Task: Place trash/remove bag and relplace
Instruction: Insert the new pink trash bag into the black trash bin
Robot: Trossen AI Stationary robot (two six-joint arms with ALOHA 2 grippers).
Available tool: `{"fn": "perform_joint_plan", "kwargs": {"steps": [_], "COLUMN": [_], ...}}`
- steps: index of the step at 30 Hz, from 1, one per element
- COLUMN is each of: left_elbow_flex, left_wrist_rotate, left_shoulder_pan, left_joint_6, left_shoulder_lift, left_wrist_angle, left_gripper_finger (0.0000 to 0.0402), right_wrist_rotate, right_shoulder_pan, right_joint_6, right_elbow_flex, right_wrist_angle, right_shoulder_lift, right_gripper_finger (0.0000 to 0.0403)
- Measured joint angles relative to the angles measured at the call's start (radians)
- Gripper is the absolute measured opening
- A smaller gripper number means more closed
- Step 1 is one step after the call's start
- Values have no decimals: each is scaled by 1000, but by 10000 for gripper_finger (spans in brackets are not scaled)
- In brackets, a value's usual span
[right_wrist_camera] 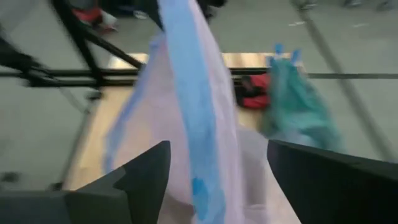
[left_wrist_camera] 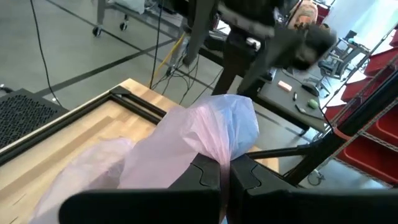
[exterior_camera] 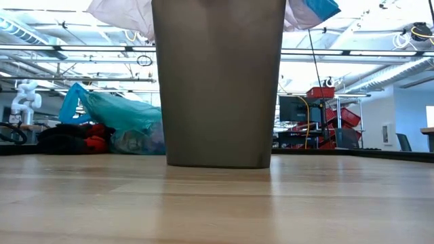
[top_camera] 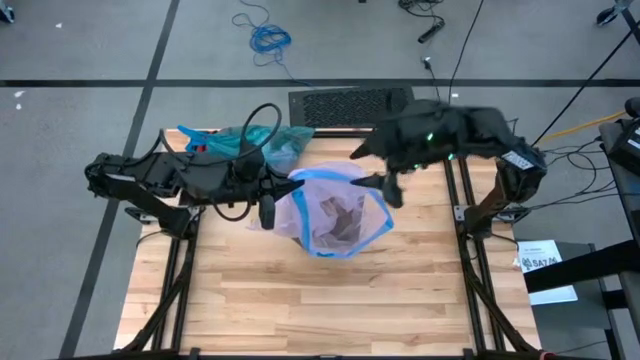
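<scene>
left gripper (left_wrist_camera: 225, 177) is pinching the pink liner (top_camera: 330, 210) rim to keep it over the bin (exterior_camera: 218, 81), while right gripper (right_wrist_camera: 214, 171) hangs wide open around the blue edge, gripping nothing.

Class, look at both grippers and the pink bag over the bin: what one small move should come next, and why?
Probably the right gripper, now open astride the pink bag's blue edge, should close on it. The left gripper already pinches the opposite side, and the bag sits loosely over the bin.
</scene>
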Motion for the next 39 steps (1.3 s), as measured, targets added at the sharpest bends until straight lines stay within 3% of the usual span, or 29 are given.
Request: {"fn": "perform_joint_plan", "kwargs": {"steps": [3, 10, 12, 16, 17, 24, 33, 39], "left_elbow_flex": [0, 0, 0, 0, 0, 16, 162, 205], "left_wrist_rotate": [16, 41, 41, 43, 45, 129, 98, 75], "left_shoulder_pan": [10, 21, 21, 20, 20, 20, 25, 25], "left_joint_6": [0, 0, 0, 1, -3, -7, 168, 211], "left_shoulder_lift": [0, 0, 0, 0, 0, 0, -1, -7], "left_wrist_angle": [0, 4, 1, 0, 2, 0, 20, -8], "left_gripper_finger": [0, 0, 0, 0, 0, 44, 141, 157], "right_wrist_rotate": [148, 272, 277, 276, 287, 316, 316, 316], "right_shoulder_pan": [62, 88, 86, 87, 88, 84, 84, 84], "right_joint_6": [-23, 19, 12, -27, -35, -50, -57, -57], "right_elbow_flex": [0, 0, 0, -1, -1, -1, 0, 0], "right_wrist_angle": [2, 0, -3, -8, -7, -15, -29, -37], "right_shoulder_lift": [29, 109, 125, 144, 145, 145, 144, 144], "right_gripper_finger": [255, 215, 173, 37, 20, 2, 0, 0]}}
